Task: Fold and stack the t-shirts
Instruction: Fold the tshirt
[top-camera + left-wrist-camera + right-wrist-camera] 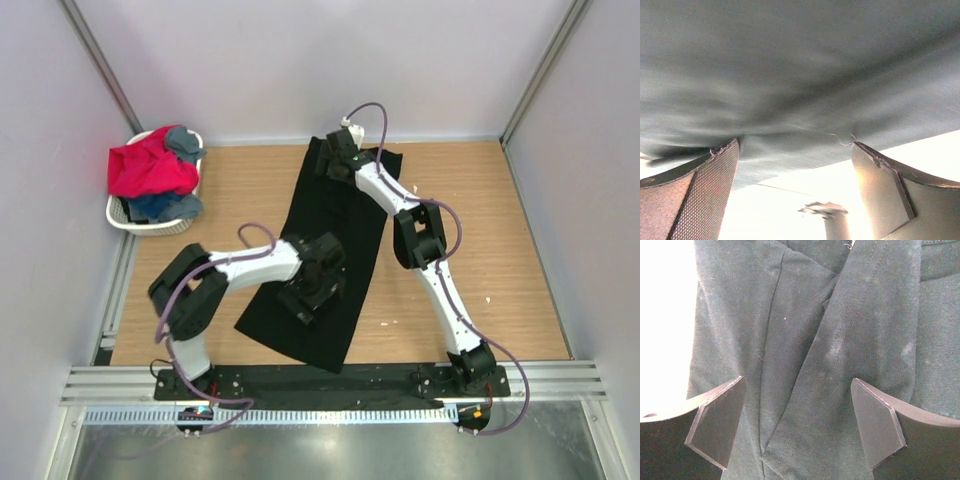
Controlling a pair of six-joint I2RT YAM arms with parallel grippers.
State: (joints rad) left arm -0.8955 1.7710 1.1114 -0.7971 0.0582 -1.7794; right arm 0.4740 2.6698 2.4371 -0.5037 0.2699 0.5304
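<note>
The black t-shirt [335,225] lies as a long folded strip from the table's far middle to its near edge. My left gripper [312,290] sits low over the strip's near half. In the left wrist view it [795,145] is open, both fingertips at the cloth [800,75], holding nothing. My right gripper [337,157] is at the strip's far end. In the right wrist view it [797,381] is open just above overlapping folds of the black cloth [840,340]. Red-pink [148,165], grey [186,143] and blue [160,206] t-shirts are heaped in the basket.
The white laundry basket [130,222] stands at the table's far left against the wall. Bare wooden tabletop [470,210] lies on both sides of the black shirt. Walls close the table in on the left, right and back.
</note>
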